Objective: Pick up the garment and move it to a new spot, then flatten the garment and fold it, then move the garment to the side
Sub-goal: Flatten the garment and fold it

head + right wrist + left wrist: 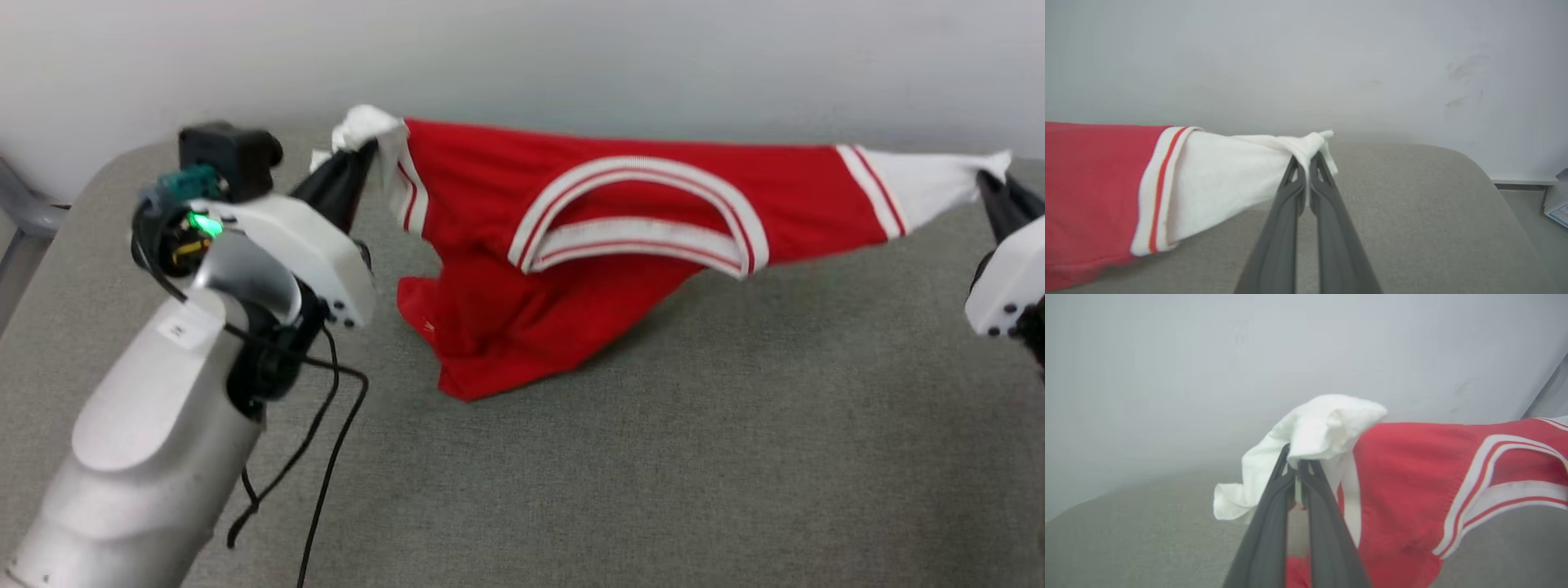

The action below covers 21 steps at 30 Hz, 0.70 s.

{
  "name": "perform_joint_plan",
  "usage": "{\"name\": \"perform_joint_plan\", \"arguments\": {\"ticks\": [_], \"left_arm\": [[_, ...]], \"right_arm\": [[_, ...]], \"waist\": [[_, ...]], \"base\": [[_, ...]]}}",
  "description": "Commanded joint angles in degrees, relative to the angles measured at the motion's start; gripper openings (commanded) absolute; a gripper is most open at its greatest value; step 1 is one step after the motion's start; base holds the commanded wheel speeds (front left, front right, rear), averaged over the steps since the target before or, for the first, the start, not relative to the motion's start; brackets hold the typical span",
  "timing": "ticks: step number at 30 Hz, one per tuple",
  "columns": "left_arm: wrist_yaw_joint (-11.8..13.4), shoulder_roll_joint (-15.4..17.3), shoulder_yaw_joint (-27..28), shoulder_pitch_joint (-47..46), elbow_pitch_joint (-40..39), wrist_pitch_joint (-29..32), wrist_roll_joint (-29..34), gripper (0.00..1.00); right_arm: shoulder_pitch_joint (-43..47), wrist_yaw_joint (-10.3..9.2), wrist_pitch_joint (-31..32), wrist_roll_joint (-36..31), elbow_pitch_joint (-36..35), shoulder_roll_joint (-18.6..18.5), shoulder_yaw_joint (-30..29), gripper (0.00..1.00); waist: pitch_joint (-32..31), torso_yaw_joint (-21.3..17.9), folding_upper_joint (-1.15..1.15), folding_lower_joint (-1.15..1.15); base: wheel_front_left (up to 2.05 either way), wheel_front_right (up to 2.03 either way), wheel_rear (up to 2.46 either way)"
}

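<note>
Garment (pixel 620 204) (red jersey T-shirt, white sleeves) stretched over grey counter (pixel 653 457), left gripper (pixel 362 159) and right gripper (pixel 990 186) clamped on sleeves.

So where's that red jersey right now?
In the head view the red jersey hangs stretched between the left gripper and right gripper, over the grey surface.

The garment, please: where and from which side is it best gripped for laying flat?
Grip the garment by its two white sleeve ends, from the near side, as the left tool and right tool do: the shoulder line pulls taut and the body hangs below.
</note>
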Motion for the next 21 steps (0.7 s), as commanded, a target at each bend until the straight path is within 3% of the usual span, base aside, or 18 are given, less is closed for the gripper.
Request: {"name": "perform_joint_plan", "arguments": {"ticks": [1,10,21], "left_arm": [[-0.24,-0.22,0.73,-2.39,1.34,-0.63,0.18,0.00],[-1.87,-2.98,4.22,-22.31,14.94,-6.81,2.24,0.00],[-5.08,-2.02,7.50,-43.25,28.54,-13.37,3.45,0.00]], "right_arm": [[-2.45,-0.06,-0.65,-0.85,0.50,-0.98,0.16,0.00],[-22.76,-0.08,-4.41,-2.75,7.15,-2.04,1.56,0.00],[-48.12,-0.09,-11.44,-6.46,19.40,-1.58,3.45,0.00]], "waist": [[1.30,-0.51,0.00,0.00],[8.79,-1.95,0.00,0.00],[17.56,-4.78,0.00,0.00]], "base": [[0.00,0.00,0.00],[0.00,0.00,0.00],[0.00,0.00,0.00]]}}
